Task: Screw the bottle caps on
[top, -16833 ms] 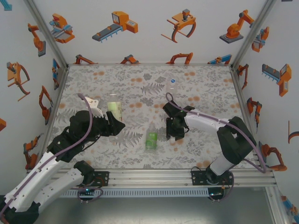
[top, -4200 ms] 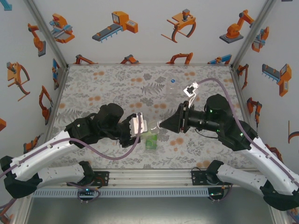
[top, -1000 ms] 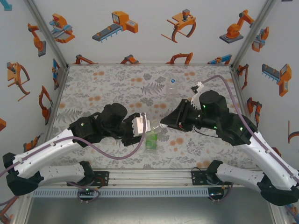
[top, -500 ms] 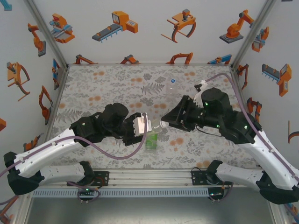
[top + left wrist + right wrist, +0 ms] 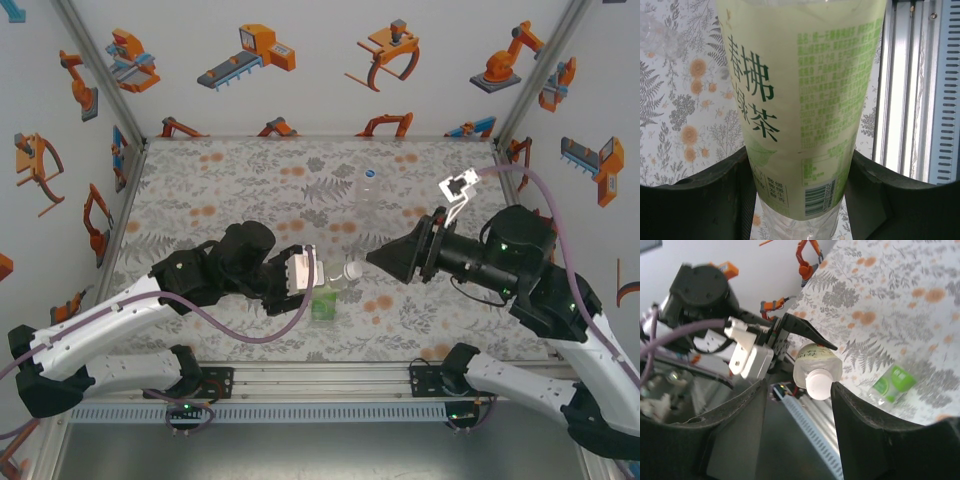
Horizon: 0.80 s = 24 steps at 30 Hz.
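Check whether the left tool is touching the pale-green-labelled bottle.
Touching. In the left wrist view the left tool presses its fingers against both sides of the pale-green-labelled bottle, with no gap.

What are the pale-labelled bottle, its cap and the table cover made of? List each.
Pale-labelled bottle: clear, glossy plastic, see-through where unlabelled; the label looks like printed film. Cap: white, smooth, likely plastic. Table cover: matte printed sheet, material unclear.
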{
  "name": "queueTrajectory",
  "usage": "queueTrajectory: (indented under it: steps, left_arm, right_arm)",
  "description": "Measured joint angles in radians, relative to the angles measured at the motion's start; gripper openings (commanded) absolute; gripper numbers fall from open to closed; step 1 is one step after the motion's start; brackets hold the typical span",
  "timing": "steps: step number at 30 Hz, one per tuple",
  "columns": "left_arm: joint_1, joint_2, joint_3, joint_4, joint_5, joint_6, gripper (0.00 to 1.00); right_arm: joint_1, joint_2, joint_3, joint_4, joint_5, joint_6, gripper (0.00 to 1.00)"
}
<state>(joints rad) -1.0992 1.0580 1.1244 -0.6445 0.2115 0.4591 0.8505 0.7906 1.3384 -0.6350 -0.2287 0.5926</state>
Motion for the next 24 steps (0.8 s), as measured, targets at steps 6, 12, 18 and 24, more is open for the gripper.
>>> queueTrajectory:
  steps: [6, 12, 18, 24]
  left_arm:
    - [0.000, -0.010, -0.001, -0.010, 0.043, 0.004, 0.00]
    - [0.000, -0.037, -0.002, -0.023, 0.090, 0.013, 0.00]
    - [0.000, -0.034, -0.001, -0.029, 0.112, 0.025, 0.00]
    - [0.000, -0.015, -0.001, -0.031, 0.122, 0.033, 0.00]
  right_arm:
    - [0.000, -0.011, -0.023, 0.038, -0.215, -0.438, 0.51]
    - [0.000, 0.080, 0.067, -0.083, -0.422, -0.832, 0.51]
    - [0.000, 0.151, 0.087, -0.151, -0.500, -1.005, 0.48]
    - [0.000, 0.184, 0.086, -0.171, -0.515, -1.054, 0.46]
